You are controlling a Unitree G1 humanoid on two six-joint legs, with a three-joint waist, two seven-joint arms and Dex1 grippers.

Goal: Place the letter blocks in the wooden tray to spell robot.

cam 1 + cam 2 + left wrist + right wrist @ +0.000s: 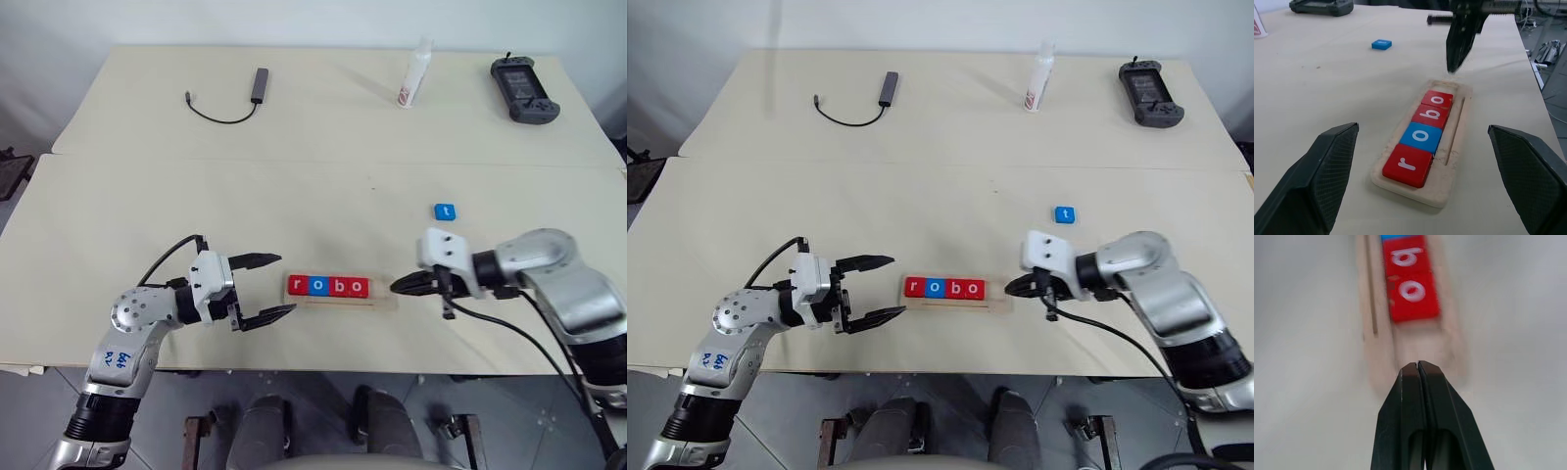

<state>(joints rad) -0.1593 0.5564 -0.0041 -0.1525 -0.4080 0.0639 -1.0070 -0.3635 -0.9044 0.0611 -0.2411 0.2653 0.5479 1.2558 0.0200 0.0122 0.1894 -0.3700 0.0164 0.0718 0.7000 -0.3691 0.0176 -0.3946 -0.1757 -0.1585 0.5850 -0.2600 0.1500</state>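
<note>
Wooden tray (384,300) on the table (313,196) between both grippers, holding four letter blocks (328,286) reading r-o-b-o, right gripper (399,286) pinched shut and empty at its vacant end, blue t block (446,211) lying beyond it, left gripper (269,287) spread wide, empty, beside the r end.

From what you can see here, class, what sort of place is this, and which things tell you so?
Probably a robotics lab or test room: plain pale tables pushed together, holding a handheld controller, a cable adapter and a small bottle, with a spelling tray set out like an exercise.
</note>
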